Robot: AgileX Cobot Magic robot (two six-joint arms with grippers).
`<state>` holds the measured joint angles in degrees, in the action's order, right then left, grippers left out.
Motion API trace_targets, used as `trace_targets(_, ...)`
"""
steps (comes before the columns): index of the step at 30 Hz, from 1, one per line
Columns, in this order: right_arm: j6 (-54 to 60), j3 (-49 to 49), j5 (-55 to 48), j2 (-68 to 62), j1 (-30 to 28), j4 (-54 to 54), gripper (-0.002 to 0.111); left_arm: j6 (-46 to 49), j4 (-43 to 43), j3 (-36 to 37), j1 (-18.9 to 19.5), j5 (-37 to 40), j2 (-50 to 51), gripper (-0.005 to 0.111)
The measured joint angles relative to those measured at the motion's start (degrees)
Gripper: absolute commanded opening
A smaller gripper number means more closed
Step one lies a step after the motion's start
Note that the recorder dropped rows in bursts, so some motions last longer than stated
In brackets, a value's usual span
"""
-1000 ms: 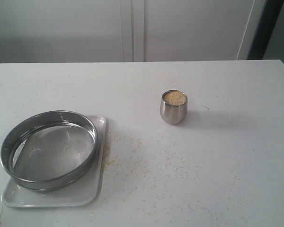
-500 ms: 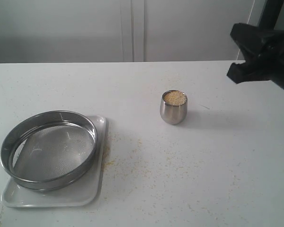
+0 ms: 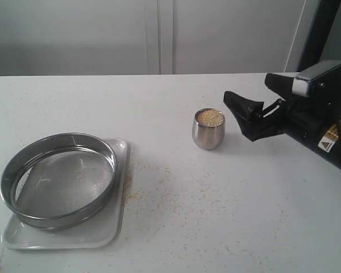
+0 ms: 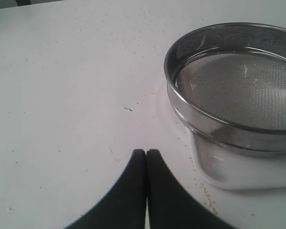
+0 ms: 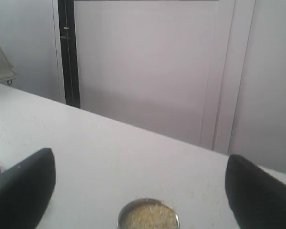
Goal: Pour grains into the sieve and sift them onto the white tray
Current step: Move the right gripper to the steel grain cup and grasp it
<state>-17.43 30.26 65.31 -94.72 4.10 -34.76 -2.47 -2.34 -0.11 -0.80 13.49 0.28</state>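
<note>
right end effector (image 3: 237, 116) spread (beside cup (image 3: 208, 136) of grains (image 3: 209, 118)) | left end effector (image 4: 146, 153) pressed together, near sieve (image 4: 238, 90)

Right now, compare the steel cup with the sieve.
The cup is small and narrow; the sieve is much wider and shallow. The cup is full of grains; the sieve looks nearly empty. The cup stands on the table; the sieve rests on the white tray. Both are shiny steel.
</note>
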Motion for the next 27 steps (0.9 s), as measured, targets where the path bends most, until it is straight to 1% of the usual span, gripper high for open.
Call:
trace_targets(5,0.27,2.38,0.00,-6.35,1.40,0.00,0.091,0.00,0.00,0.00,0.00,0.00,0.00,0.000)
trace_targets(12,4.48,6.04,0.34,-13.00,3.32,0.00,0.091,0.00,0.00,0.00,0.00,0.00,0.00,0.000)
trace_targets(27,5.04,14.56,0.34,-25.58,3.40,-0.11,0.091,0.00,0.00,0.00,0.00,0.00,0.00,0.000)
